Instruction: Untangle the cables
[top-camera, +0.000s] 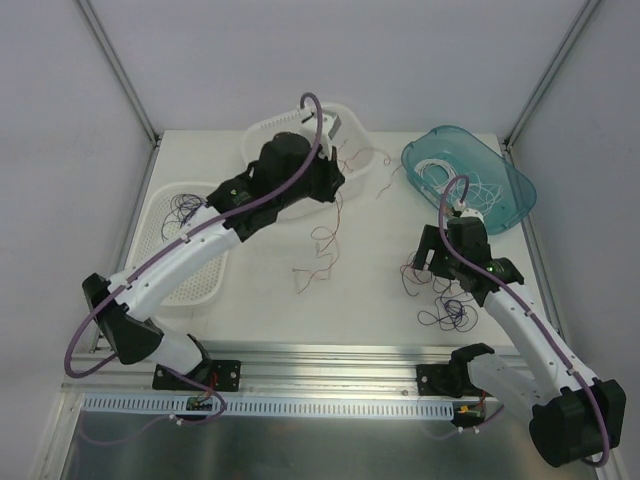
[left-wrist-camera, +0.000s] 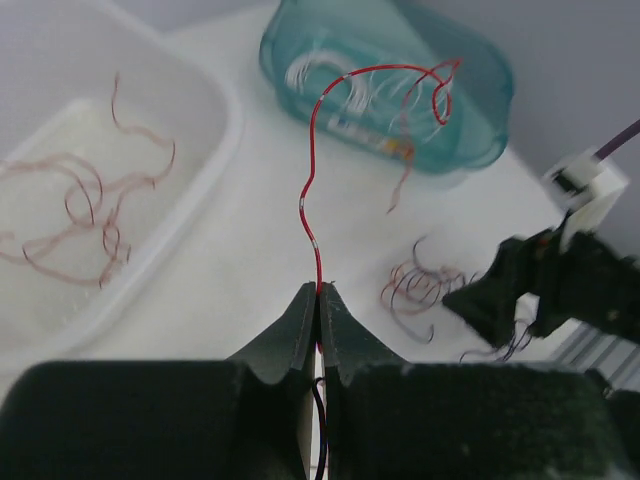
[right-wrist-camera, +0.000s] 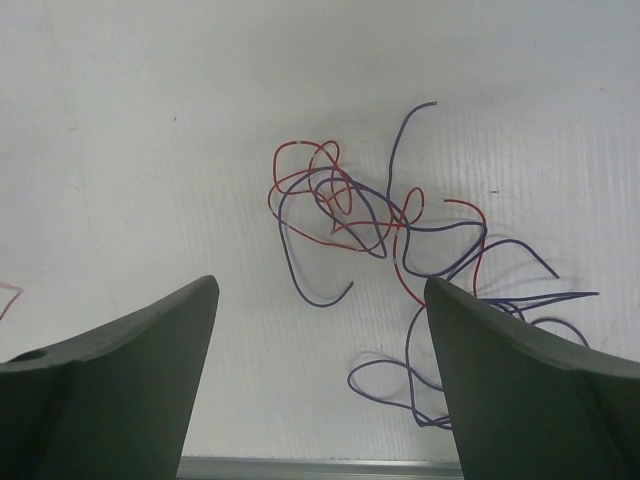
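A flat white table (top-camera: 260, 320) stands between plain pale grey walls (top-camera: 400, 60). Two silver metal posts (top-camera: 115, 65) rise at its far corners. The light is soft.

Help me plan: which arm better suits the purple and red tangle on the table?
Probably right: the right hand, open, hovers over that tangle; the left hand is shut on a red cable.

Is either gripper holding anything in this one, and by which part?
The left gripper is shut on a red cable, pinching it between its fingertips; most of its length trails free. The right gripper is open, holding nothing.
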